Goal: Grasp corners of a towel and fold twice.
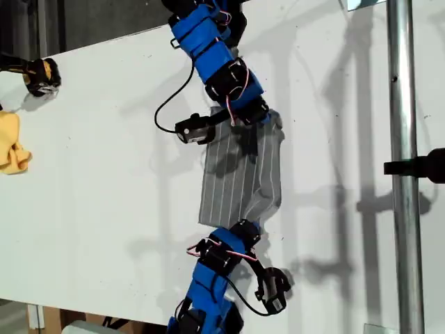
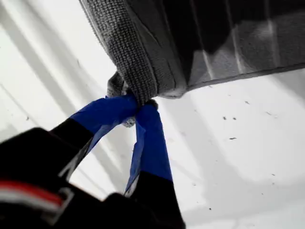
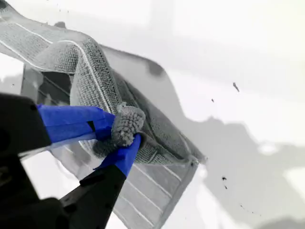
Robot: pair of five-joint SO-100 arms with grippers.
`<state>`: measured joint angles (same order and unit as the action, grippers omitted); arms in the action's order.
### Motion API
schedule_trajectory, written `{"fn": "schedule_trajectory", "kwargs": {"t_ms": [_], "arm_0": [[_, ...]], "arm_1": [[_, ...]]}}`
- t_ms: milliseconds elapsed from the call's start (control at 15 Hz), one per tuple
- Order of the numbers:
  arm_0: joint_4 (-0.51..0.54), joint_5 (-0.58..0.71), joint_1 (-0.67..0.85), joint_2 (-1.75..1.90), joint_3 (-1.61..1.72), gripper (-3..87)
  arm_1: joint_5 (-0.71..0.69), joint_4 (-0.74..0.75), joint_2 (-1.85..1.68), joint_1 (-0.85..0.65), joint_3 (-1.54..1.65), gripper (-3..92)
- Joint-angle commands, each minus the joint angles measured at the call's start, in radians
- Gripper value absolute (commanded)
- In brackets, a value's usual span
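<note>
**A:** What lies across the exterior view, from its left to its right?

**B:** A yellow cloth (image 1: 10, 142) sits crumpled at the left edge. Next comes a wide stretch of bare white table (image 1: 104, 174). The grey striped towel (image 1: 236, 177) lies just right of the middle. Its left edge is straight and flat, and its right edge is rumpled and curled over. More bare table follows, crossed by shadows, and then an upright metal pole (image 1: 403, 139) near the right edge.

**A:** Where are the arms?

**B:** One blue arm comes in from the top edge and another from the bottom edge. Each meets one end of the towel. I cannot tell which arm is which.

**A:** And the grippers?

**B:** My first gripper (image 2: 138, 112) is pinching a bunched towel corner (image 2: 143, 90), with the tips pressed together on the cloth. My second gripper (image 3: 125, 133) is pinching another corner (image 3: 126, 124), and a fold is lifted over the flat striped part.
</note>
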<state>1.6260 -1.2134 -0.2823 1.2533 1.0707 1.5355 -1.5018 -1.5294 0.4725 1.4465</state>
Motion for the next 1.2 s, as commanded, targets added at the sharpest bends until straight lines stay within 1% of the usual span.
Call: {"fn": "schedule_trajectory", "kwargs": {"t_ms": [0, 200, 533, 867, 1000, 1133], "arm_0": [[0.005, 0.041, 0.087, 0.080, 0.032, -1.6], [-0.005, 0.118, 0.198, 0.104, 0.092, -1.6], [-0.014, 0.291, 0.426, 0.187, 0.124, -1.6], [-0.035, 0.419, 0.591, 0.181, 0.141, -1.6], [-0.051, 0.449, 0.629, 0.169, 0.163, -1.6], [-0.074, 0.454, 0.637, 0.169, 0.199, -1.6]], "arm_1": [[0.008, -0.031, -0.127, -0.077, 0.075, -0.2], [-0.066, -0.063, -0.227, -0.212, 0.183, -0.2], [-0.276, -0.115, -0.423, -0.495, 0.287, -0.2], [-0.491, -0.100, -0.518, -0.744, 0.334, -0.2], [-0.558, -0.087, -0.514, -0.807, 0.341, -0.2], [-0.578, -0.046, -0.534, -0.804, 0.394, -0.2]]}}
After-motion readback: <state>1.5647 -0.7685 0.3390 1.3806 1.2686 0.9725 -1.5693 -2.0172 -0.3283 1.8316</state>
